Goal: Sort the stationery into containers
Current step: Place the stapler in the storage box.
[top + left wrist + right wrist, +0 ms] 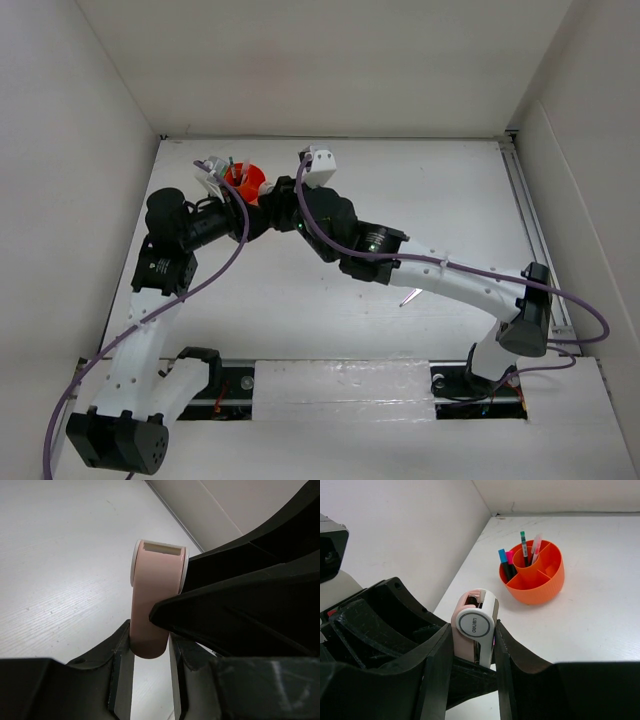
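The right gripper [472, 632] is squeezed partway shut on a pink and white tape roller [476, 622]. The left gripper [148, 640] pinches it too. The roller is up off the tabletop [600, 620], near the orange organiser [540, 592] with pens [524, 542] inside.

A flat white surface [420, 190] sits boxed in by plain white walls [300, 60]. A thin metal rail [527, 215] runs along its right edge.
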Tool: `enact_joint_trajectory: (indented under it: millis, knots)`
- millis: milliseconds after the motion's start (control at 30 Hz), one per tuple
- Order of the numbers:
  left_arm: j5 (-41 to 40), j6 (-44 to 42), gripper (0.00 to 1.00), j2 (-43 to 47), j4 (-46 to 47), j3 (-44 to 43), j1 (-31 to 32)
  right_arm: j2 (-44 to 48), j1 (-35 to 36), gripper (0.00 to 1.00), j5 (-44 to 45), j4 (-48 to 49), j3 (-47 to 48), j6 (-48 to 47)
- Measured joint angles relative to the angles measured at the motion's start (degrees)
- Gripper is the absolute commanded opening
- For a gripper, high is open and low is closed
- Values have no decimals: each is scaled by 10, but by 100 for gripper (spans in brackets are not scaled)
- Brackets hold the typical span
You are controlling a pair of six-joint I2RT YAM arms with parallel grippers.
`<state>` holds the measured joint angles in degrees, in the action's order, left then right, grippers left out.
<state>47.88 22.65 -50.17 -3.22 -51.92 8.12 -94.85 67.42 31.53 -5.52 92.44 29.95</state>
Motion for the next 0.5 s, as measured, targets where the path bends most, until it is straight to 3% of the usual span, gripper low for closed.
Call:
enact_joint_trajectory:
  millis: [133, 333, 500]
  knots:
    - [2, 2, 0, 1, 12, 6, 0, 1, -4, 5, -10, -1, 0, 0]
    - [5, 3, 0, 2, 17, 6, 0, 5, -8, 25, -27, 0, -2, -6]
    - [7, 3, 0, 2, 17, 6, 0, 7, -9, 29, -35, 1, -3, -10]
